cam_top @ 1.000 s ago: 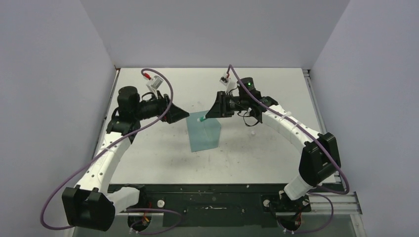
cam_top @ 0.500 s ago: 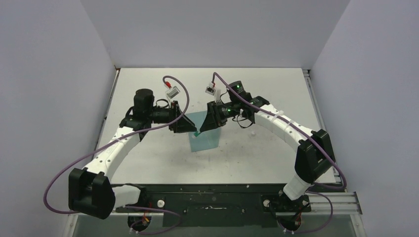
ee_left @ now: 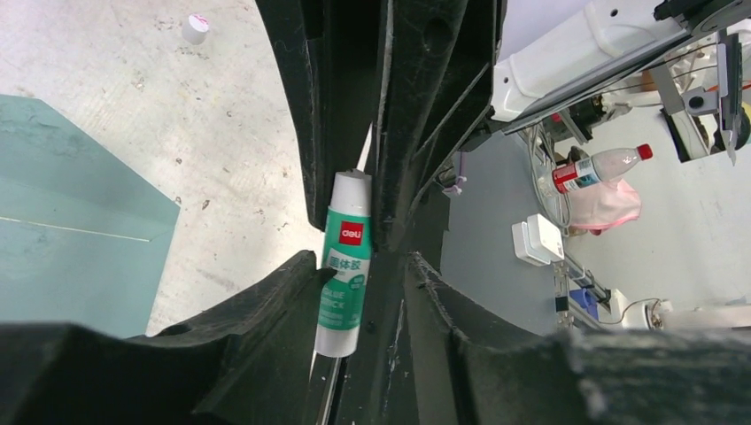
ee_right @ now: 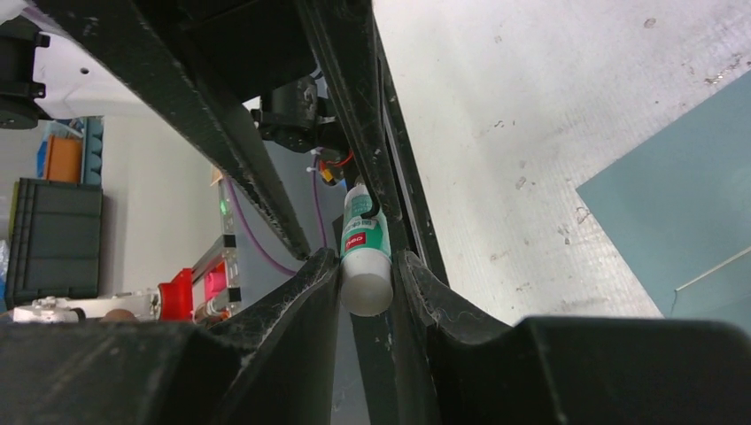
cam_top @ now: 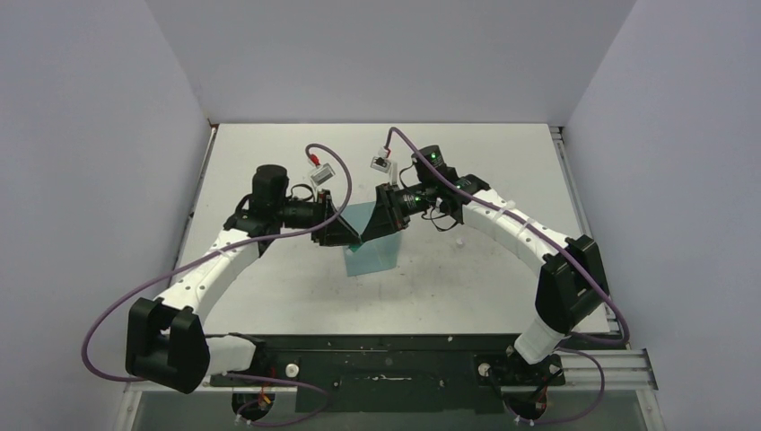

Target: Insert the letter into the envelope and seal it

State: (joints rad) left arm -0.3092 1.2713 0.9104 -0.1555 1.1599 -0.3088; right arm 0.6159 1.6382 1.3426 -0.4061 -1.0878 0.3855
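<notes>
The teal envelope (cam_top: 375,241) lies flat mid-table and also shows in the left wrist view (ee_left: 71,221) and the right wrist view (ee_right: 682,204). The letter is not in view. My right gripper (cam_top: 365,235) (ee_right: 366,266) is shut on the white end of a green-labelled glue stick (ee_right: 364,257) and holds it in the air over the envelope's left edge. My left gripper (cam_top: 350,239) (ee_left: 367,266) faces it tip to tip. Its jaws stand open around the stick's other end (ee_left: 341,292). One finger (ee_left: 292,283) touches the label and the other stands apart.
A small white cap (cam_top: 458,241) (ee_left: 195,27) lies on the table right of the envelope. Grey walls close the left, back and right sides. The black rail (cam_top: 386,355) with both arm bases runs along the near edge.
My left gripper has swung right and closed in on the right gripper. The right gripper has come toward the near edge with the glue stick. The two tips now meet over the envelope.
</notes>
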